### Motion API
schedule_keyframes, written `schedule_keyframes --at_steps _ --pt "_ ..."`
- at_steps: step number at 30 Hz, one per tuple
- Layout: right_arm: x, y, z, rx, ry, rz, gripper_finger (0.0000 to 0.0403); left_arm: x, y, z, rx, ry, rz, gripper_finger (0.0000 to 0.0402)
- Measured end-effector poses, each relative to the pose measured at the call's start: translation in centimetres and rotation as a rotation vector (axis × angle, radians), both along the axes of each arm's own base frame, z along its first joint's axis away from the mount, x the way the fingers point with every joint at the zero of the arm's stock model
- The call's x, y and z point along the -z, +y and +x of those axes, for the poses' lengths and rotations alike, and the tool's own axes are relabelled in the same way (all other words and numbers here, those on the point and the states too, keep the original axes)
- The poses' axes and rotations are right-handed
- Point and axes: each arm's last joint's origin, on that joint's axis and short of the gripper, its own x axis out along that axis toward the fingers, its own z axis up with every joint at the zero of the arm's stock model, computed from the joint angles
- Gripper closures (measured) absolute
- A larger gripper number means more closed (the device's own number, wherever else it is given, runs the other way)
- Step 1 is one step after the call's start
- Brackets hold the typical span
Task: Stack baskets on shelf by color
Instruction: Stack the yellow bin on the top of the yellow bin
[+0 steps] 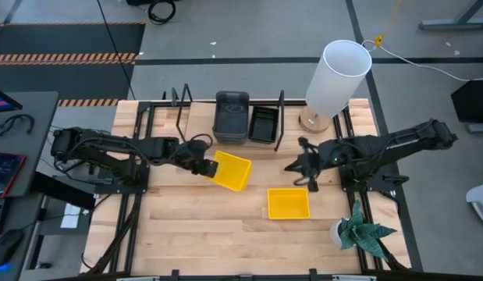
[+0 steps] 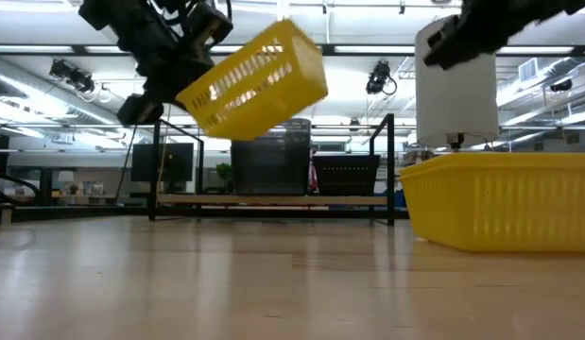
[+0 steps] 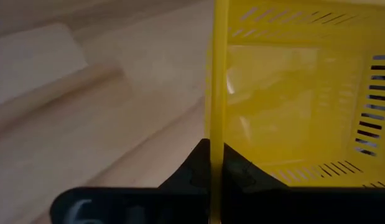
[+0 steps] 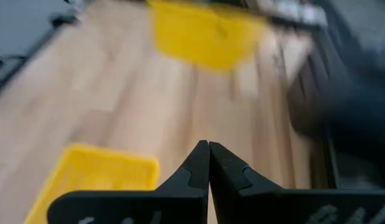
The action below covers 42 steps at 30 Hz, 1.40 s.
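Note:
My left gripper [image 1: 204, 166] is shut on a yellow basket [image 1: 231, 171], held in the air and tilted [image 2: 259, 80]. A second yellow basket [image 1: 289, 204] rests flat on its base on the table, near and to the left of my right gripper [image 1: 309, 180], which is shut and touches nothing. The basket also shows in the right wrist view [image 4: 96, 180]. On the shelf [image 1: 202, 134] at the far edge rest a dark grey basket stack [image 1: 232, 117] and a black slotted basket [image 1: 263, 125]. My left gripper pinches the yellow basket's side wall at its rim [image 3: 217, 134], one finger inside [image 3: 239, 168] and one outside. The fingers come slanting down from the table's left. The basket is lifted clear of the table and tilted, its far end up.
A tall white cylinder lamp [image 1: 335, 78] stands at the far right by the shelf. A small potted plant [image 1: 360, 232] sits at the near right corner. Bare tabletop [image 1: 194, 226] lies on the near side, left of the resting yellow basket.

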Motion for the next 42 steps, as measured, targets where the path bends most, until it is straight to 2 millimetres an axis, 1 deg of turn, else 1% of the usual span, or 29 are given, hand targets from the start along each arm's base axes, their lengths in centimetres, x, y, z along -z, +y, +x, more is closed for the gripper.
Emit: schedule_keyframes --at_steps 3,5,8,11,13,15,18,20,23,27,29,33,37,42 --pt "-0.3 1.2 1.4 -0.077 -0.096 -0.098 0.0394 0.0 0.4 0.3 -0.015 -0.011 0.000 0.0394" --pt "-0.9 1.8 2.7 -0.061 -0.115 -0.167 0.0392 0.1 0.6 0.2 -0.012 0.000 -0.002 0.0394" --pt "-1.5 2.4 4.8 -0.026 -0.052 -0.259 0.0391 0.3 0.7 0.3 0.008 0.002 0.013 0.0394" --pt "-2.1 3.1 6.8 -0.103 0.018 -0.318 0.0390 0.4 0.7 0.3 0.026 0.011 0.018 0.0394" --pt "-2.8 3.5 8.2 -0.151 0.045 -0.329 0.0388 0.5 0.7 0.2 0.044 0.030 -0.007 0.0394" --pt "-3.4 3.8 9.4 -0.193 0.108 -0.345 0.0383 0.6 0.6 0.1 0.054 0.037 -0.020 0.0393" --pt "-4.1 4.2 11.1 -0.234 0.212 -0.364 0.0369 0.8 0.6 -0.1 0.069 0.066 -0.040 0.0393" --pt "-4.7 4.5 12.2 -0.265 0.233 -0.377 0.0355 1.0 0.5 -0.3 0.075 0.096 -0.050 0.0393" --pt "-5.1 5.1 13.4 -0.327 0.249 -0.378 0.0327 1.1 0.5 -0.6 0.075 0.130 -0.053 0.0393" --pt "-4.6 5.6 14.9 -0.392 0.245 -0.390 0.0280 1.2 0.5 -0.7 0.075 0.146 -0.056 0.0393" --pt "-4.0 5.7 15.5 -0.411 0.244 -0.416 0.0258 1.3 0.5 -0.8 0.079 0.151 -0.062 0.0393" --pt "-3.0 5.8 17.0 -0.440 0.205 -0.473 0.0228 1.3 0.4 -0.8 0.084 0.157 -0.067 0.0393" --pt "-2.1 5.1 18.3 -0.446 0.191 -0.503 0.0222 1.3 0.4 -0.8 0.084 0.157 -0.066 0.0393" --pt "-0.8 3.8 19.5 -0.445 0.199 -0.493 0.0236 1.3 0.4 -0.9 0.082 0.162 -0.065 0.0393"
